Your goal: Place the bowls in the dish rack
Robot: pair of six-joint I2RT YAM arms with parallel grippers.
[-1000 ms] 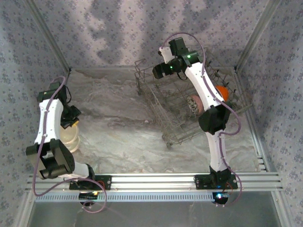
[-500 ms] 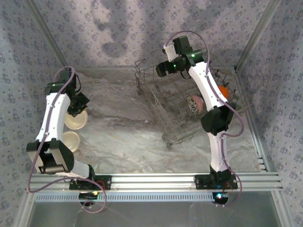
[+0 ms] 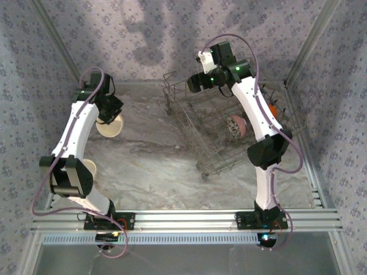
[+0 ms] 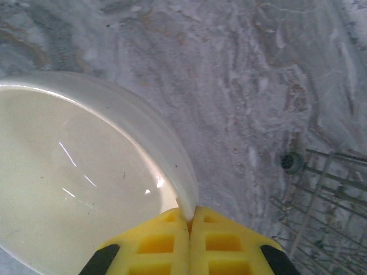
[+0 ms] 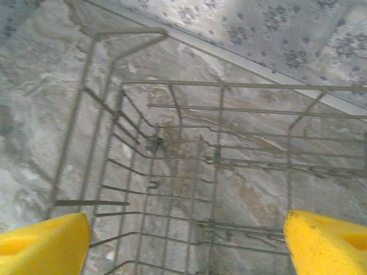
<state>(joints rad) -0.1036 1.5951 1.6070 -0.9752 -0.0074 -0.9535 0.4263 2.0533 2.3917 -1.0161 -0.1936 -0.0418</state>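
Your left pincer (image 4: pixel 190 216) pinches the rim of a plain round cream bowl (image 4: pixel 74 183), at ten o'clock over the marbled grey counter (image 3: pixel 149 160). At one o'clock, your right pincer (image 5: pixel 183 240) hangs spread above the grey wire dish rack (image 3: pixel 218 143).

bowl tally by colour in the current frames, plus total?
Cream: 2, the held cream bowl in the left gripper and the second cream bowl beside the left arm
Pink: 1, the pink bowl in the dish rack
Orange: 1, the orange bowl, partly behind the right arm
Total: 4 bowls visible
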